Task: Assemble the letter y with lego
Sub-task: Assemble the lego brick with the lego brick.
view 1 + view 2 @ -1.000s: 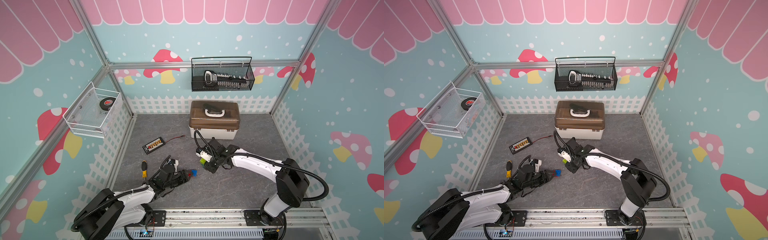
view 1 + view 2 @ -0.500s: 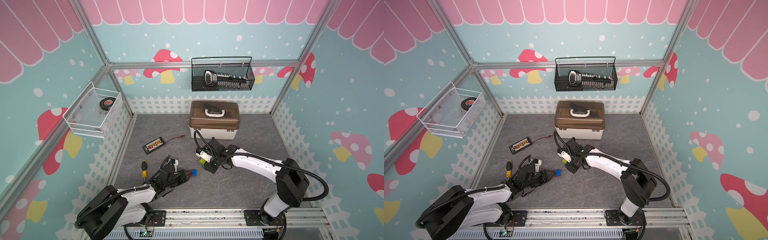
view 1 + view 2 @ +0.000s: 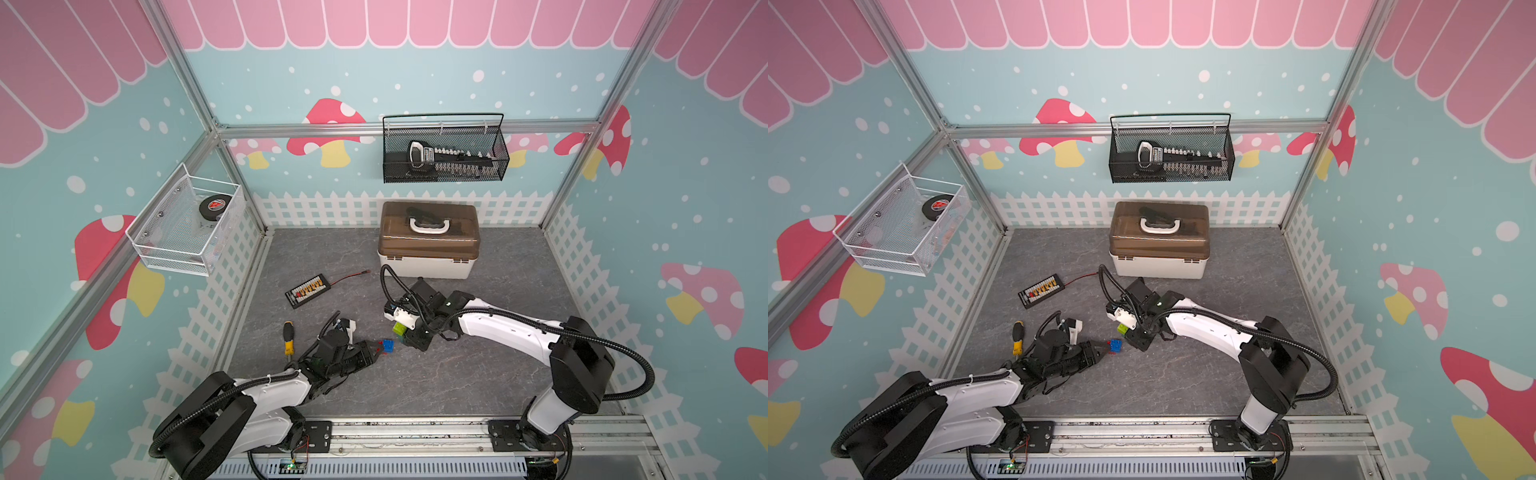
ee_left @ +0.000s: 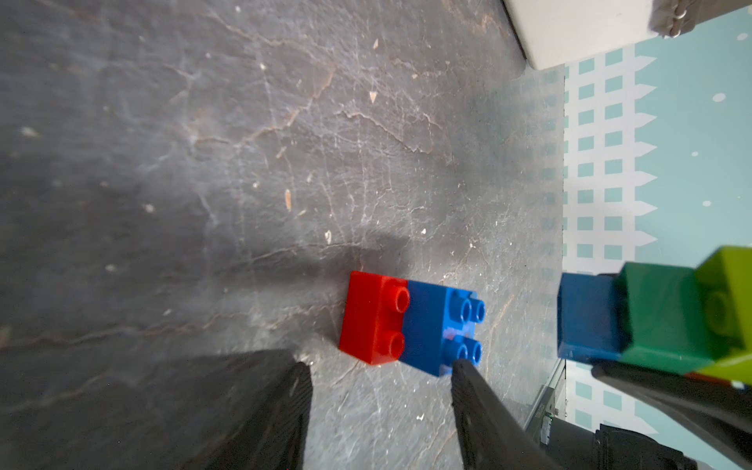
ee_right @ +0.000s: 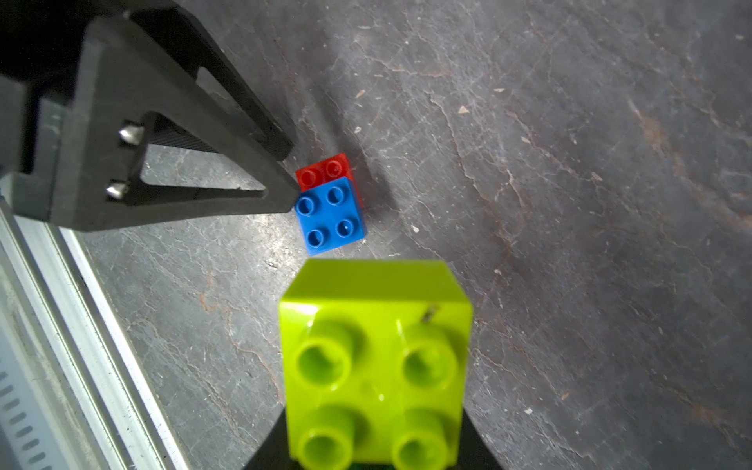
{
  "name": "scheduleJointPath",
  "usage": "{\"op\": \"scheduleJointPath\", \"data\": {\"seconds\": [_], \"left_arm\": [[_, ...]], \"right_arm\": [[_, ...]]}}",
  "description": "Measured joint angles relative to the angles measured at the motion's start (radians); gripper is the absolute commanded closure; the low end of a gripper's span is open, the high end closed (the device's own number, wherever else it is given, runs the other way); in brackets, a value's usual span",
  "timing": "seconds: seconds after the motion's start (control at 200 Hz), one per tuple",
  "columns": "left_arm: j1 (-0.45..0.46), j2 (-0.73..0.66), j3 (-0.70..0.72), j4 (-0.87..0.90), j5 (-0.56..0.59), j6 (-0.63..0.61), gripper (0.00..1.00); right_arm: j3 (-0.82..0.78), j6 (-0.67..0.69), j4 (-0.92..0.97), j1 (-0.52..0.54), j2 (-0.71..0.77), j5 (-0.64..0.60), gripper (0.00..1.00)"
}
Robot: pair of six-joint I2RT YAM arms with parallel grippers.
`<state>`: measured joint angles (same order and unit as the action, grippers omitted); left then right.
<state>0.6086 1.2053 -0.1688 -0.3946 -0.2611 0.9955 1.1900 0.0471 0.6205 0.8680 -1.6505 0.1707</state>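
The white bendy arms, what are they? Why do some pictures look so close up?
They are a robot's left arm and right arm, snapping bricks into a letter y. Two pictures look down on the whole grey floor. Two come from cameras on the arms' wrists, so bricks look huge. The right tool is shut on a brick stack: lime, dark green, blue. A red-and-blue pair lies on the floor, with the open left tool right at it. A screwdriver and a box sit nearby.

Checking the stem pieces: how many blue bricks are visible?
2. One blue brick on the table, joined to a red brick; another in the stack held by the right gripper.
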Motion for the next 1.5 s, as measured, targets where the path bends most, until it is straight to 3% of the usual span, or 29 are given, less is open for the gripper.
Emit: {"op": "scheduleJointPath", "data": {"seconds": [1.501], "left_arm": [[-0.006, -0.002, 0.002, 0.009, 0.002, -0.019, 0.45]], "right_arm": [[0.09, 0.155, -0.016, 0.044, -0.142, 0.002, 0.75]]}}
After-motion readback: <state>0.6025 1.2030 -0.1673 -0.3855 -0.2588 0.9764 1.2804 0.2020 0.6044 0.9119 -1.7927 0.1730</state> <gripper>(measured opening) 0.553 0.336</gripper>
